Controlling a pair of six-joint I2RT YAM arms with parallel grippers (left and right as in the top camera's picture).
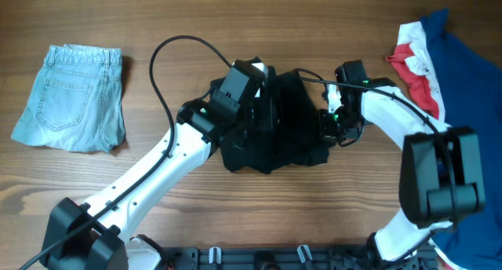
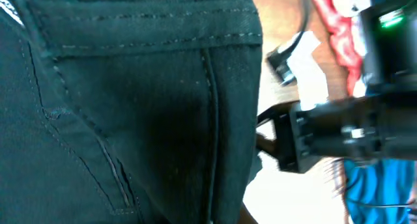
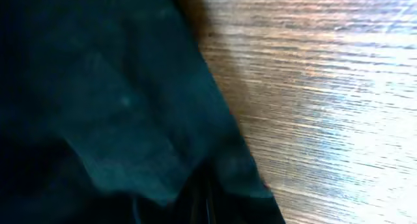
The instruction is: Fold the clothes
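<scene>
Wooden table (image 1: 314,215) bears black clothes (image 1: 294,121); left and right fingers hidden, grip untellable.

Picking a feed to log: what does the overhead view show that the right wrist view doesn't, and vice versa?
Only overhead: the denim shorts, the red, white and navy garments, the left arm and right arm. Only right wrist: the black garment edge close up, creased. Both: the black garment on the wooden table.
</scene>
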